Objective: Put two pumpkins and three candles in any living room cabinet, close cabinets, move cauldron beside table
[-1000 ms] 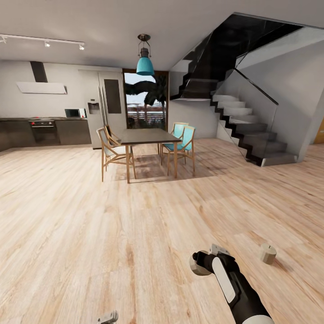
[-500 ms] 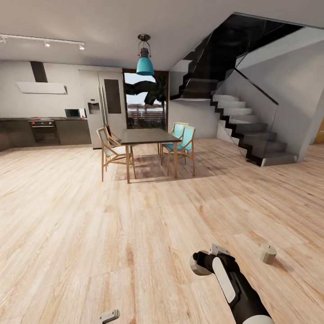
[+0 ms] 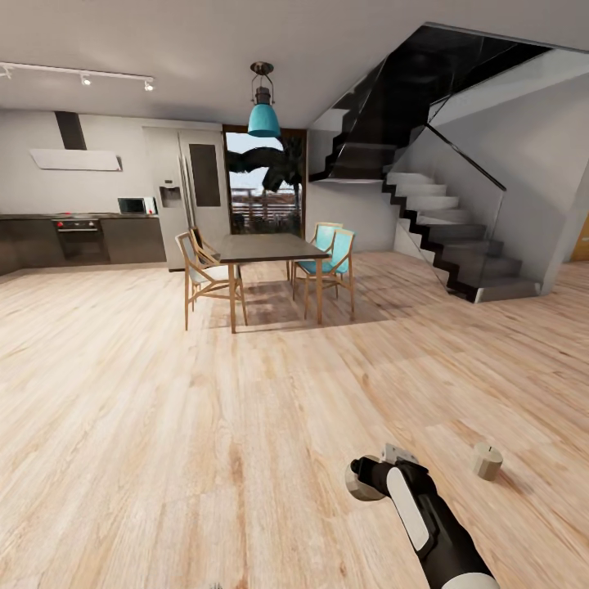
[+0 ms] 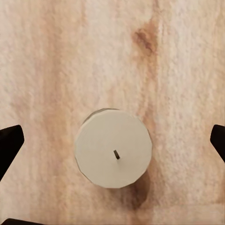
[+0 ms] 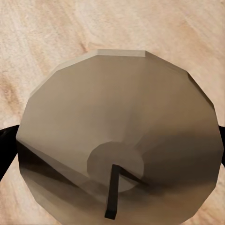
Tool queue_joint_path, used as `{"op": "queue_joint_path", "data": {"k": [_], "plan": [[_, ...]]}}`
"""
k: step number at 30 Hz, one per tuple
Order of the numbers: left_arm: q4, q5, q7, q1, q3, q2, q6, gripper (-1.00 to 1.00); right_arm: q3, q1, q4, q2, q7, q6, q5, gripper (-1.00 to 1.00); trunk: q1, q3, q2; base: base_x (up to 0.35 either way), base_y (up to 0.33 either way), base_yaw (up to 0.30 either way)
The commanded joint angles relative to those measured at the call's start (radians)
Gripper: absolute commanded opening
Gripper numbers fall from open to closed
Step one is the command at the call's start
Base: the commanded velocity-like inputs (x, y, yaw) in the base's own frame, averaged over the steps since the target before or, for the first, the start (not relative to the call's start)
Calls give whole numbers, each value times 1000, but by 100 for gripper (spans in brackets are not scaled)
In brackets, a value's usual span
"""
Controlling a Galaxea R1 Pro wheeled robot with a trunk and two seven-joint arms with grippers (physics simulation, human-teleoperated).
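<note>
Light wood plank floor (image 3: 164,425), stubby beige candle (image 3: 487,460) standing upright on it (wick up), dining table (image 3: 266,247) farther off
</note>
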Motion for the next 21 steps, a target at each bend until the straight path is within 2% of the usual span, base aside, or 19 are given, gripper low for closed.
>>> {"op": "queue_joint_path", "data": {"k": [1, 11, 21], "plan": [[0, 9, 7, -3, -4, 0, 6, 100, -2, 0, -1, 1, -7, 2, -12, -100, 0, -1, 0, 0, 0, 0], [-7, 11, 7, -5, -4, 1, -7, 100, -4, 0, -1, -1, -4, 2, -12, -100, 0, -1, 0, 0, 0, 0], [-3, 10, -21, -5, -6, 3, -36, 100, -4, 0, -4, 0, -1, 0, -12, -100, 38, -32, -70, 0, 0, 0]]}}
